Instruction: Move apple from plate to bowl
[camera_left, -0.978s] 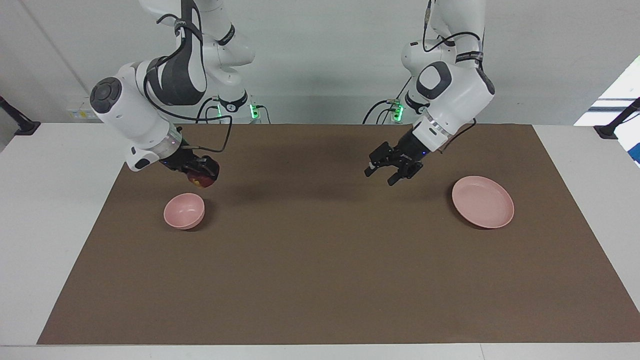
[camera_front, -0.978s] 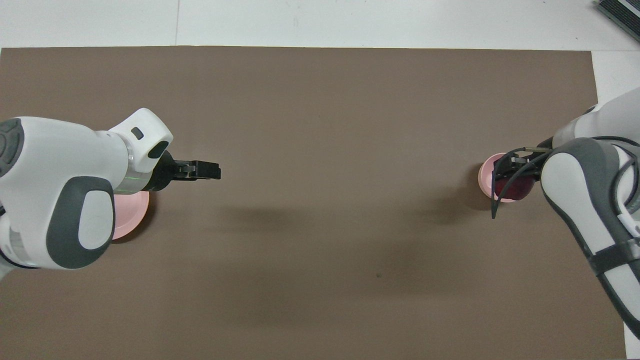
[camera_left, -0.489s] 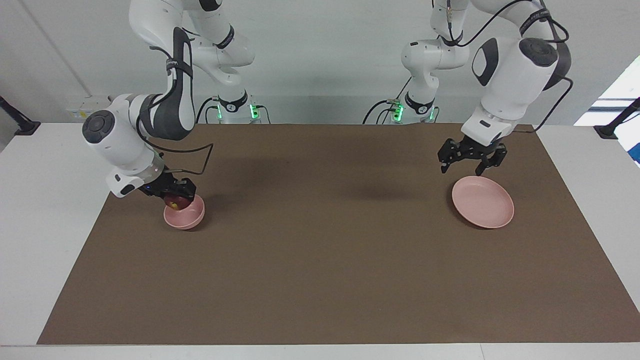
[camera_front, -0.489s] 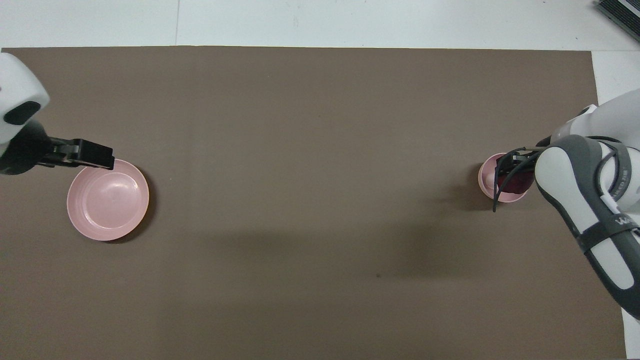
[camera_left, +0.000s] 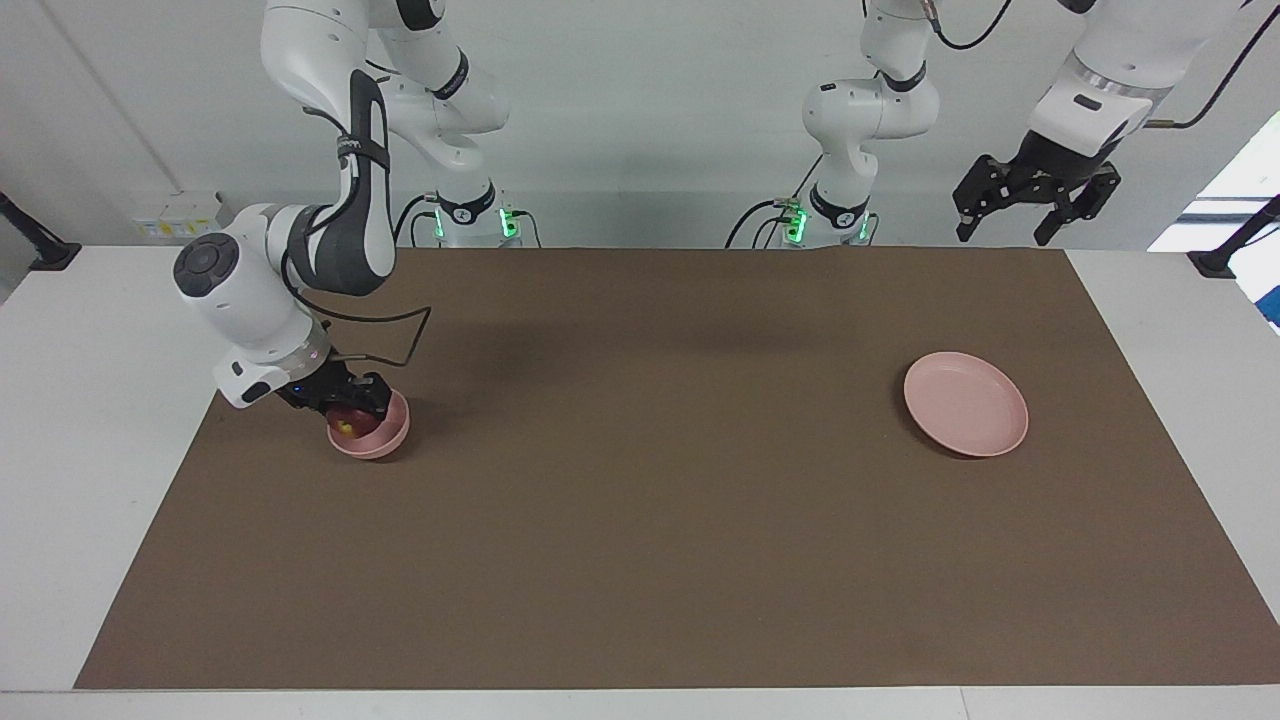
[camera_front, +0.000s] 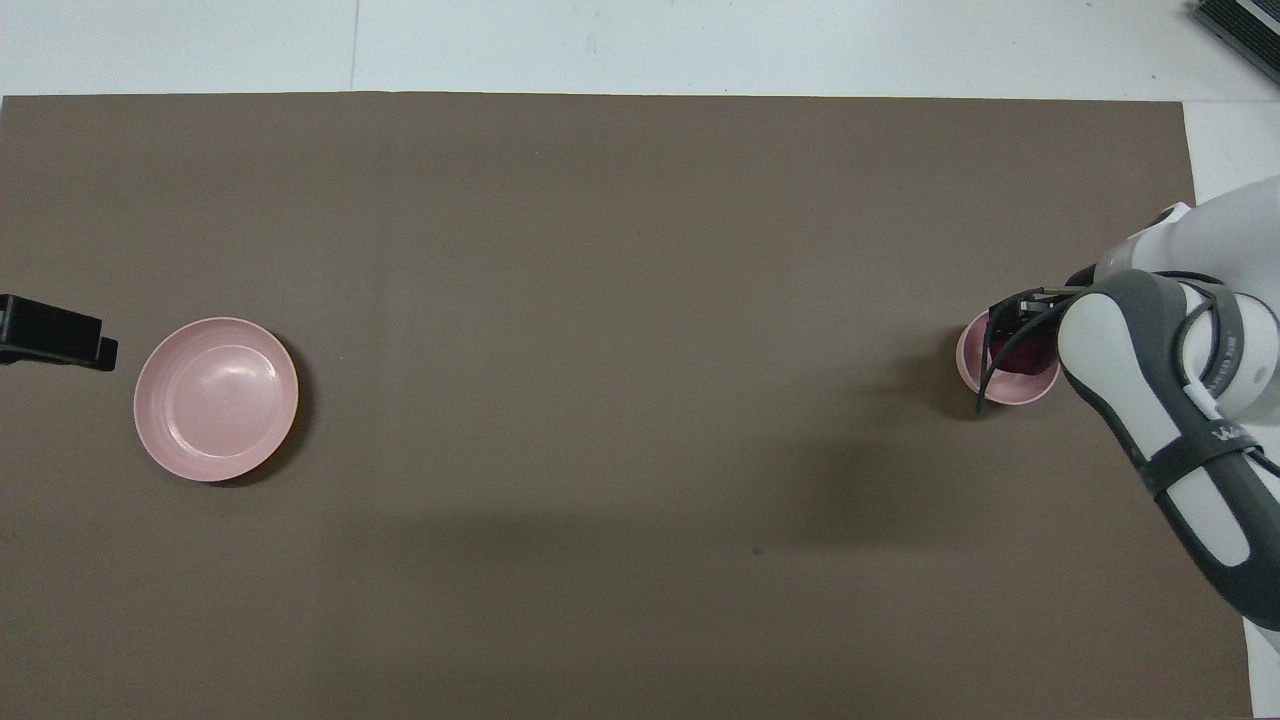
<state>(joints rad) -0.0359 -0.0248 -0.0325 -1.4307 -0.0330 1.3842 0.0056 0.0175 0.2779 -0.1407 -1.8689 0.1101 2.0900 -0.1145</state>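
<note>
From my station the brown mat (camera_left: 640, 520) fills most of the table (camera_left: 100, 400), and it runs off the edges of the overhead view. The right arm (camera_left: 290, 250) bends down at its own end of the mat, and from overhead its white and grey casing covers part of what it works over. The plate (camera_left: 966, 403) lies bare toward the left arm's end. The left gripper (camera_left: 1032, 212) hangs high in the air over the mat's left end, jaws spread apart, holding nothing; overhead I see only its black tip (camera_front: 55, 333) cut off at the picture's border. The bowl (camera_left: 385, 438) sits under the right gripper (camera_left: 352, 405), whose fingers are still above it, clamped on the apple (camera_left: 347, 424). I can make out only a dark red sliver with a yellowish spot over the bowl; whether it reaches below the rim I cannot tell.
</note>
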